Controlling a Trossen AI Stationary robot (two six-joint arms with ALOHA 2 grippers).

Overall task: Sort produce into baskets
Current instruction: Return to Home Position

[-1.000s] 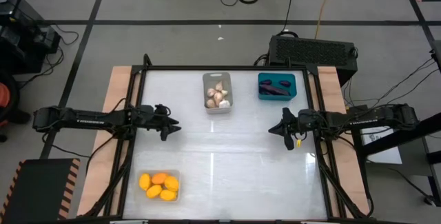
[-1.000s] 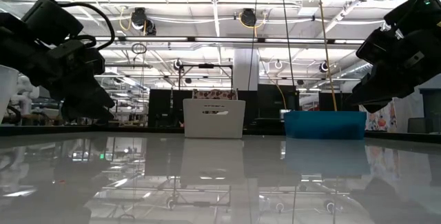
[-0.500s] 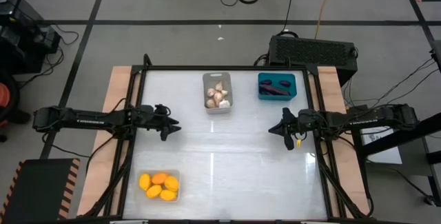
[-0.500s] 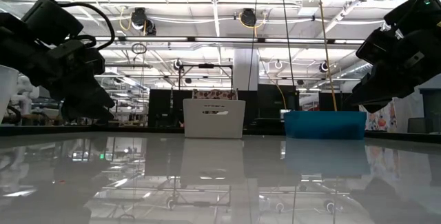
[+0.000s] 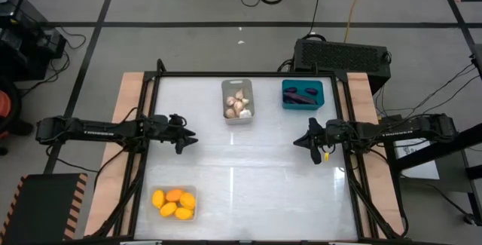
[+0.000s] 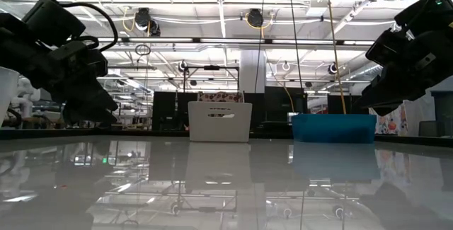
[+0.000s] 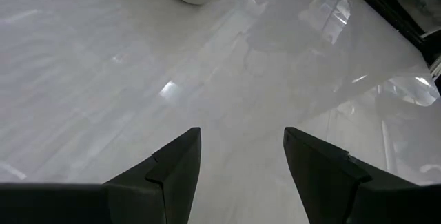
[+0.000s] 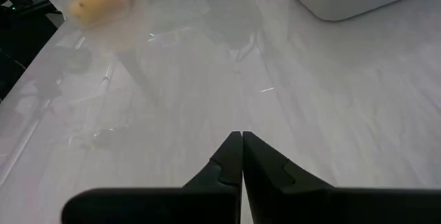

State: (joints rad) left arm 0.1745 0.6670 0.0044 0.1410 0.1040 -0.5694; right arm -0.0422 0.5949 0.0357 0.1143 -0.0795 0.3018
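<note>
Over the worktop's [image 5: 248,166] opposite sides, the left pincer [image 5: 190,139] is half open, empty; the right pincer [image 5: 304,145] is pinched together, empty.

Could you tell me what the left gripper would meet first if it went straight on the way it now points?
Probably the bare table, since the open left gripper tilts down; the grey bin sits aside.
</note>
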